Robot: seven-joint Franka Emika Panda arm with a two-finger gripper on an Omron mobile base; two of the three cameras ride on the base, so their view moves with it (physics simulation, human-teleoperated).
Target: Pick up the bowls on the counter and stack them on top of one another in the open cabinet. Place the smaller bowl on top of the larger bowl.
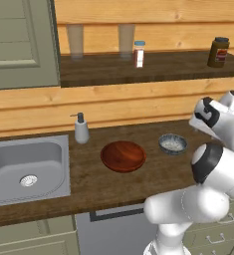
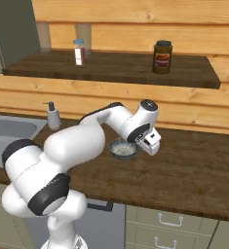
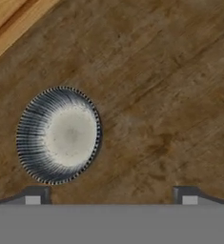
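I read the long dark brown tabletop (image 1: 153, 172) as matt wood with a streaky grain. The wide reddish-brown wooden bowl (image 1: 123, 156) looks polished and glossy. In my hand view the small grey bowl (image 3: 58, 135) looks ceramic, its wall finely ribbed, its pale inside speckled and dull. The grey sink (image 1: 26, 169) looks like brushed steel. The wall planks (image 1: 138, 102) are light, smooth wood. The robot's white arm (image 2: 77, 146) shines like glossy plastic.

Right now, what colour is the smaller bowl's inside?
Whitish and speckled, ringed by grey ribbing; the smaller bowl shows best in the hand view.
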